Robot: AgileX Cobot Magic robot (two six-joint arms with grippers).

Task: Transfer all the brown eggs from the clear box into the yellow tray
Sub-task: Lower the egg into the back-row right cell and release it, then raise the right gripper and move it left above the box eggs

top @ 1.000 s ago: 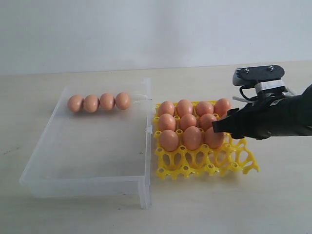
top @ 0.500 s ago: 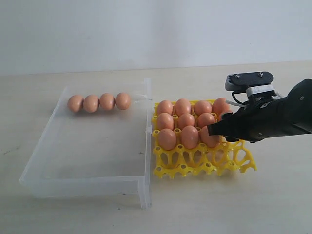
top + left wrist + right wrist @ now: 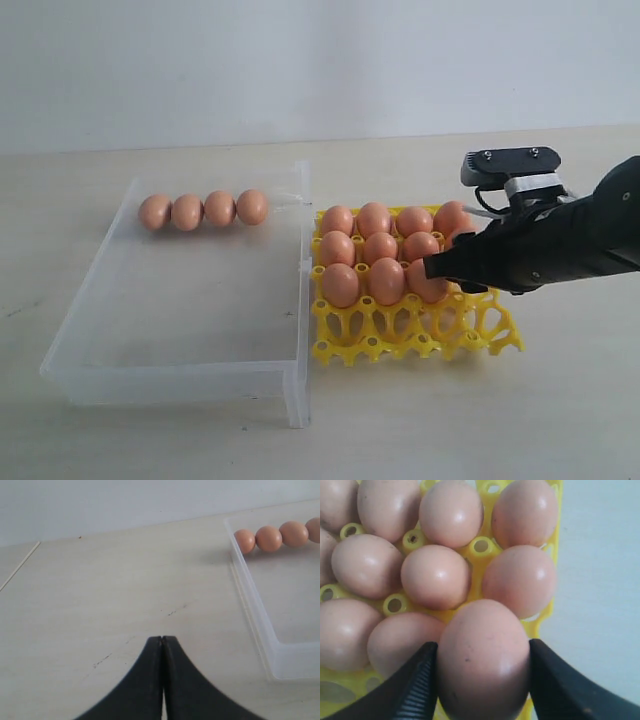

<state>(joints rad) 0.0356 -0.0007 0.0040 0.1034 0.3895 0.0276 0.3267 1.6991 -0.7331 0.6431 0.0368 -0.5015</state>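
Note:
Four brown eggs lie in a row along the far wall of the clear box; the left wrist view shows them inside the box's wall. The yellow tray holds several eggs in its three back rows. My right gripper hangs low over the tray's right part. It is half open around a brown egg, with a finger on each side, by the tray edge. My left gripper is shut and empty over bare table, beside the box.
The tray stands right against the clear box's right wall. The tray's front row of cells holds nothing. Bare tabletop lies in front of the box and the tray.
My right gripper has moved left and a little lower over the tray. The tray has slid slightly to the left. The eggs in the box have not moved.

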